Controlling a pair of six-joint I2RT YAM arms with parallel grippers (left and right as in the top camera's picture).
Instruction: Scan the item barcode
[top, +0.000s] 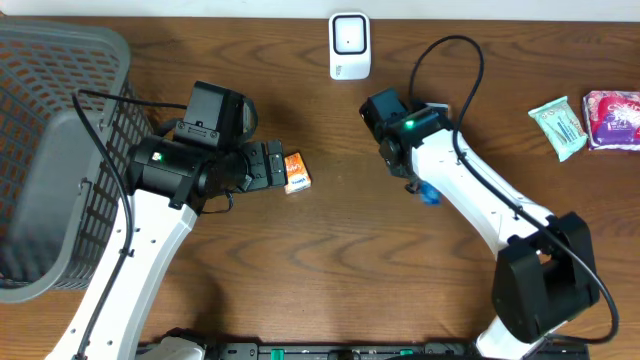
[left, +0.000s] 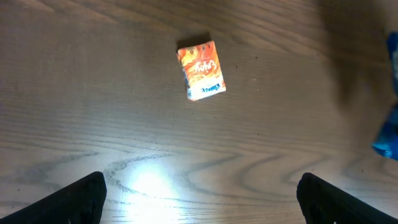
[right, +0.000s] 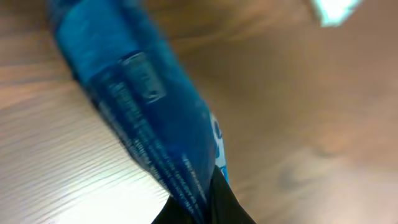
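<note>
In right gripper (right: 204, 204), blue packet (right: 140, 106)

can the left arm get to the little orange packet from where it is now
Probably yes: the left end effector is open right beside the orange packet, and nothing lies between them.

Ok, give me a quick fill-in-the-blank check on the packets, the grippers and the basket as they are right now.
1. The held packet, clamped in the shut right gripper, is coloured ____.
2. The orange packet lies loose on the table, and the left gripper above it is ____.
3. The gray basket stands on the robot's ____ side.
Missing words: blue; open; left.
</note>
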